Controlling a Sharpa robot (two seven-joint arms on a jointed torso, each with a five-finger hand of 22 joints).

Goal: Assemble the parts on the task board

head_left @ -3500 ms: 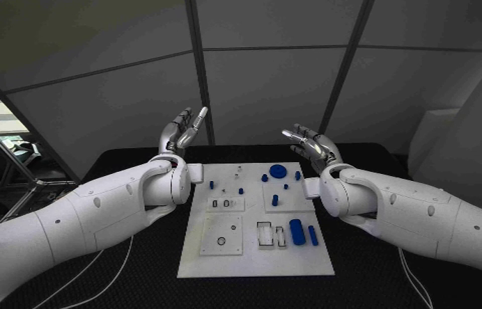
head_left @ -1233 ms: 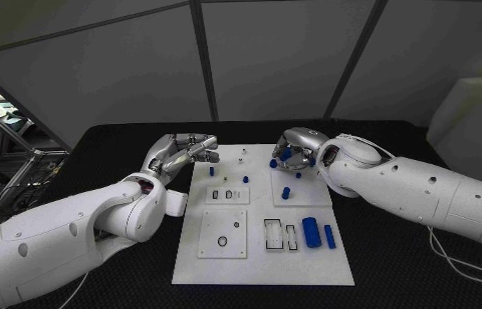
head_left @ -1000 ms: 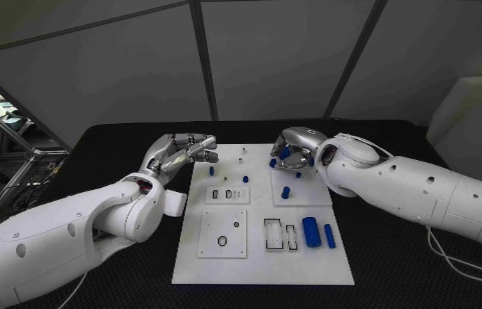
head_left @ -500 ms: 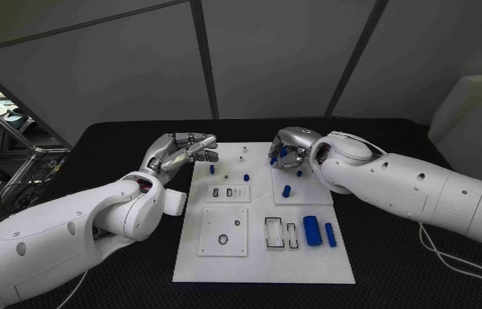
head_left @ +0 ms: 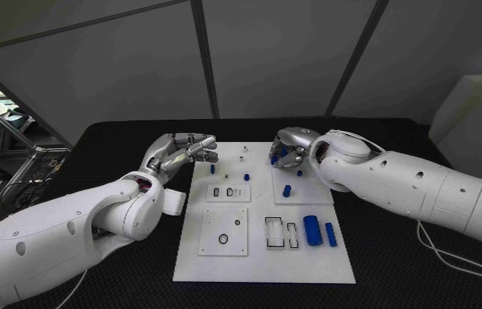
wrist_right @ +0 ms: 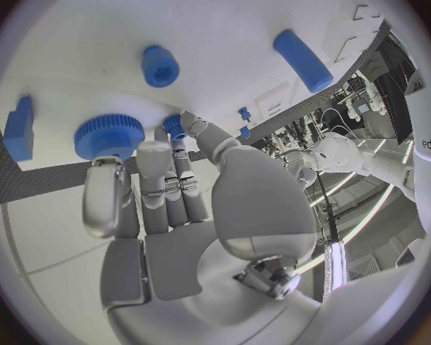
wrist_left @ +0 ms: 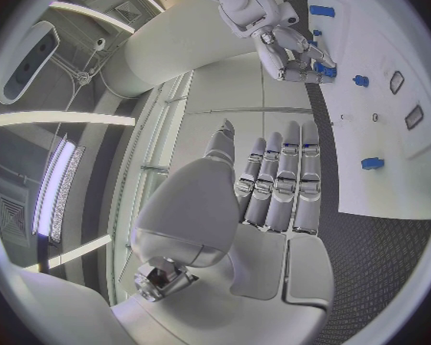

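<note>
Fig.: right hand [head_left: 288, 152] lowered over the far right part of the white task board [head_left: 261, 267]. In the right wrist view its fingertips [wrist_right: 174, 124] touch a small blue peg [wrist_right: 173, 121], w/ a blue toothed wheel [wrist_right: 109, 136] just beside another finger. Whether the peg is pinched or only touched cannot be told.

Left hand [head_left: 181, 150] hovers at the board's far left edge; in the left wrist view its fingers are straight, close together, holding nothing.

Other parts lie loose on the board: a blue cylinder [head_left: 311, 230] and a thinner blue bar [head_left: 331, 234] near the front right, a short blue peg [head_left: 286, 191] mid-board.

Risks, as judged:
- fingertip contact looks shallow, so the small peg could slip or tip on lifting;
- the neighbouring finger may nudge the wheel off its seat;
- the hand hides its own work in the head view, so misalignment may go unnoticed.
</note>
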